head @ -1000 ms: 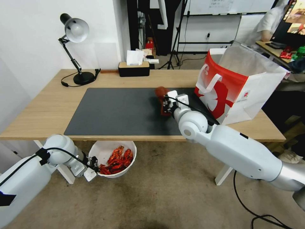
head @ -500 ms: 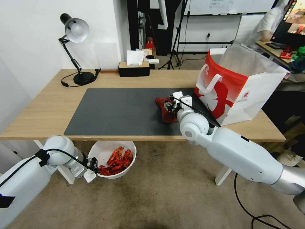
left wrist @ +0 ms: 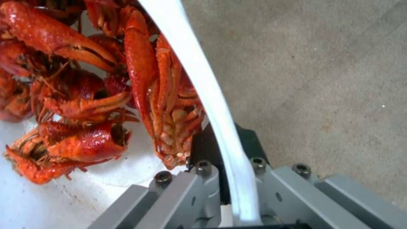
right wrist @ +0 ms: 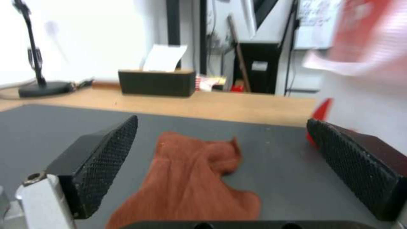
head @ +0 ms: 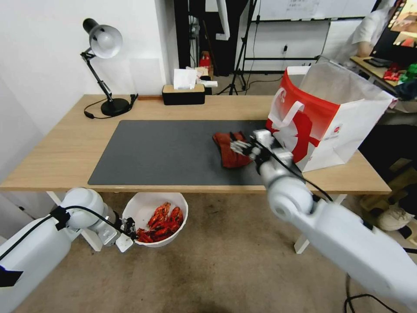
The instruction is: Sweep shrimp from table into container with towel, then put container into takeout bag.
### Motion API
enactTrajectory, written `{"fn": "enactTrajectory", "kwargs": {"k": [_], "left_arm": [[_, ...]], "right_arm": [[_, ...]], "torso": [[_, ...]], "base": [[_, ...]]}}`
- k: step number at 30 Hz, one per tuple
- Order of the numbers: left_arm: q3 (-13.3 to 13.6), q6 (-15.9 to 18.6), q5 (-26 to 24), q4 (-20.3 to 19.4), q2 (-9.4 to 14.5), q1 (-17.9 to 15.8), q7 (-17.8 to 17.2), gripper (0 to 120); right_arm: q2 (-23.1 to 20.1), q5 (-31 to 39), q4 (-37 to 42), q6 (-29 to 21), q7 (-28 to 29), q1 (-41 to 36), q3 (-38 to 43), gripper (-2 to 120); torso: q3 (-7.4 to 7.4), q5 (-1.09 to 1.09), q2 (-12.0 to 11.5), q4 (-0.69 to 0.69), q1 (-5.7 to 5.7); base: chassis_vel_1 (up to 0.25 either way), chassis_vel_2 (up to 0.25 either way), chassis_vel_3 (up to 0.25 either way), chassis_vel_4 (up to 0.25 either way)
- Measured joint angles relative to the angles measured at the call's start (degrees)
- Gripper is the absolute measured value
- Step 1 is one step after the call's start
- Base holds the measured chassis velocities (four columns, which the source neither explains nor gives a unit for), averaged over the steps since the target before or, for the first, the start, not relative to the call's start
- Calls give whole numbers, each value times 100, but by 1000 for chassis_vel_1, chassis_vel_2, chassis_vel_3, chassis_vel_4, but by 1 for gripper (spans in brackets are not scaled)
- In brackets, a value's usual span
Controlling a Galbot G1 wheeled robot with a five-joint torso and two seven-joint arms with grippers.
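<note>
My left gripper [head: 127, 233] pinches the container [head: 173, 203] by its thin rim below the table [head: 56, 148] edge – shrimp [head: 160, 222] heaped inside, probably top-heavy, flexing. My right gripper [head: 243, 147], spread wide, hovers over the limp towel [head: 229, 153].

Three cameras: one high overview, two close wrist views.

The head view looks forward and down over the table [head: 65, 148] and the floor before it. The left wrist view sits right at the bowl [left wrist: 199, 79] rim, facing the shrimp [left wrist: 80, 95] and floor. The right wrist view looks low across the mat [right wrist: 51, 127], close above the towel [right wrist: 186, 178]. Both scenes also appear in the head view: bowl [head: 143, 206] and towel [head: 230, 150].
</note>
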Motion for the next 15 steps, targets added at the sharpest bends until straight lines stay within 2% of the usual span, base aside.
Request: {"fn": "enactTrajectory", "kwargs": {"k": [1,2,3,5,7,9,10,13,15], "left_arm": [[-7,-5,0,3,-3,23,-6,0],[-12,-7,11,-4,-13,53,-7,0],[-12,-7,11,-4,-13,53,-7,0],[-15,-2,19,-17,-28,66,-8,0],[-16,-1,28,-17,-36,68,-7,0],[-37,-1,57,-18,-66,96,-8,0],[-37,-1,57,-18,-66,96,-8,0],[-52,-4,78,-37,-86,156,-16,0],[-52,-7,87,-37,-94,164,-20,0]], "right_arm": [[4,-203,109,201,7,-387,203,100],[72,-572,353,457,149,-1134,581,100],[72,-572,353,457,149,-1134,581,100],[144,-871,662,521,329,-1974,1007,100],[162,-958,751,522,358,-2239,1169,100],[234,-1215,971,525,305,-3251,1732,100],[234,-1215,971,525,305,-3251,1732,100],[410,-1290,972,525,36,-4221,2048,100],[465,-1288,928,525,-6,-4336,2055,100]], "torso": [[0,-2,0,3,0],[0,-1,0,7,0],[0,-1,0,7,0],[0,0,0,7,1],[0,0,0,5,0],[-1,-3,1,2,0],[-1,-3,1,2,0],[-1,-4,1,3,0],[-1,-2,1,4,0]], "base": [[0,0,0,0],[0,0,0,0],[0,0,0,0],[0,0,0,0],[0,0,0,0],[0,0,0,0],[0,0,0,0],[0,0,0,0],[0,0,0,0]]}}
